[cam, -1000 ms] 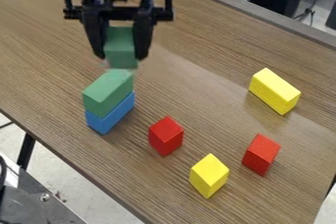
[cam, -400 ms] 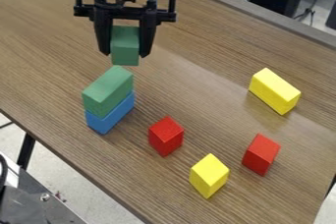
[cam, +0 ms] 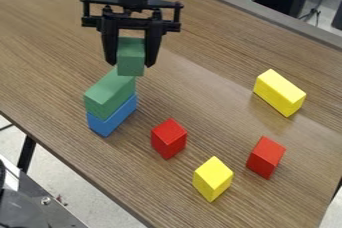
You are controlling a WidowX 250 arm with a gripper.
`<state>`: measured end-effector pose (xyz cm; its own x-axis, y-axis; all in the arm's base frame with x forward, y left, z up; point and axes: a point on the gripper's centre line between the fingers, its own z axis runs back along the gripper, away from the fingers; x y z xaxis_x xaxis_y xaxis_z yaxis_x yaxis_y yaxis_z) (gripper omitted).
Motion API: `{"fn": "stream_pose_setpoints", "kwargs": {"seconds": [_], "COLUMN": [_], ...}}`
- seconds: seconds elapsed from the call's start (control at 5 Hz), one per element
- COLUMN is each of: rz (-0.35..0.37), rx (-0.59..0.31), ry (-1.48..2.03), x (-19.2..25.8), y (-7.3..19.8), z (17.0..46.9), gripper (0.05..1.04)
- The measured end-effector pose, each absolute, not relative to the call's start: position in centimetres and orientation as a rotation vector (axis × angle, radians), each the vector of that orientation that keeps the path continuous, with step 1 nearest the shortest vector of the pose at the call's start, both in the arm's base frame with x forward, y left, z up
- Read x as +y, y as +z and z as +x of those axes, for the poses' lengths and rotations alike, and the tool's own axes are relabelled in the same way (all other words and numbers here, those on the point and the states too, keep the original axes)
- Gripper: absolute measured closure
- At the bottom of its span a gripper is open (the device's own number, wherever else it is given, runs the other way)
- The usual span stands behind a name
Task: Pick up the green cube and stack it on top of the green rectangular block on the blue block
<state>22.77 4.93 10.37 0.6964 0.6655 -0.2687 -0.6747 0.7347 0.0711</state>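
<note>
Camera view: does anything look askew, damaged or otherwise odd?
Nothing stands out. The lower green block sits in line with the blue block, the end effector holds the upper green block, and the red blocks and yellow blocks show no damage.

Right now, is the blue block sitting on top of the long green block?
No, the blue block lies on the table, underneath the long green block.

Brown wood grain is seen across the smooth tabletop of the table (cam: pixel 200 92), where a faint sheen is caught. A matt, smooth, painted-wood look is shared by the green block (cam: pixel 109 94), the blue block (cam: pixel 113 118) and the yellow block (cam: pixel 279 93). The claw (cam: pixel 131 63) is finished in dark, plastic-looking black.
</note>
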Motion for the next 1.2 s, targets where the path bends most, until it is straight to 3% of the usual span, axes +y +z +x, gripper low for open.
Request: {"fn": "stream_pose_setpoints", "kwargs": {"seconds": [0.4,0.8,1.2], "rz": [-0.102,-0.084,-0.073], "rx": [0.336,0.381,0.357], "ry": [0.817,0.825,0.814], "x": [6.4,6.2,6.1], "y": [9.7,8.9,9.2], "z": [22.2,21.0,20.9], "gripper": [0.497,0.497,0.497]}}
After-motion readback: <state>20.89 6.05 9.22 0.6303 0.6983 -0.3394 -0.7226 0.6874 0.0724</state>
